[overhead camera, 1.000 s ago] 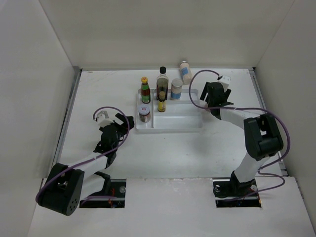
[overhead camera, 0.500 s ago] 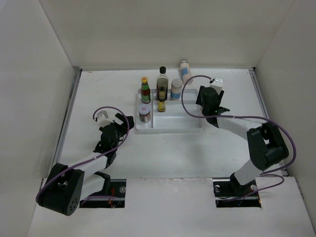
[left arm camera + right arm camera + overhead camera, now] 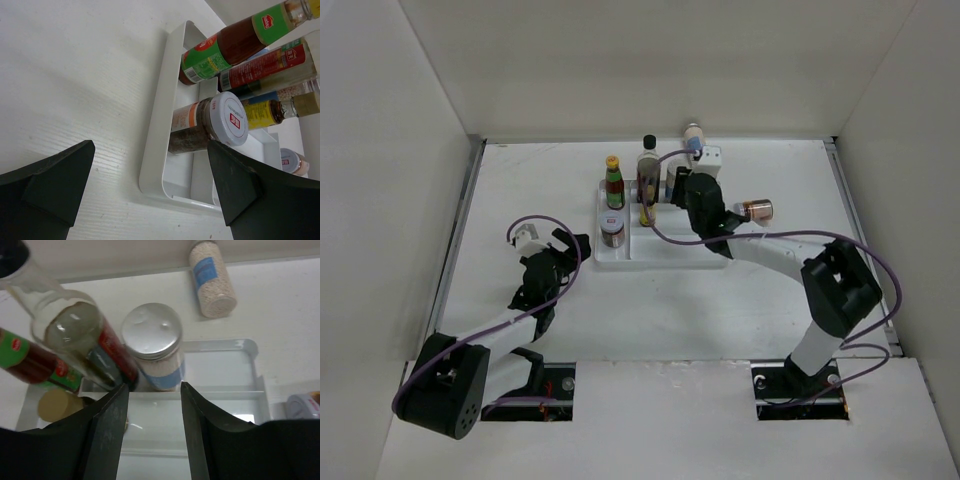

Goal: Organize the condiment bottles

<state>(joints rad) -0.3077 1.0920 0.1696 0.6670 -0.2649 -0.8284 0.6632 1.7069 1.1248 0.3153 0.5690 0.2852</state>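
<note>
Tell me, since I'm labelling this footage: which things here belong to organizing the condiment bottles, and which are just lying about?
Job: tall black-capped bottle, red sauce bottle, small yellow-capped bottle, white-lidded short jar, silver-lidded shaker, shaker at the back, jar lying at far right.
Not the job: white divided tray, table.

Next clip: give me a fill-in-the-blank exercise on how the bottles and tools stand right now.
1. The red sauce bottle has a ___ cap.
2. The left tool has its jaws ___, with nothing between them.
3. The right tool points at the shaker with the ___ lid.
4. In the top view, one jar lies on the table to the ___ of the white tray.

Missing words: yellow; open; silver; right.
</note>
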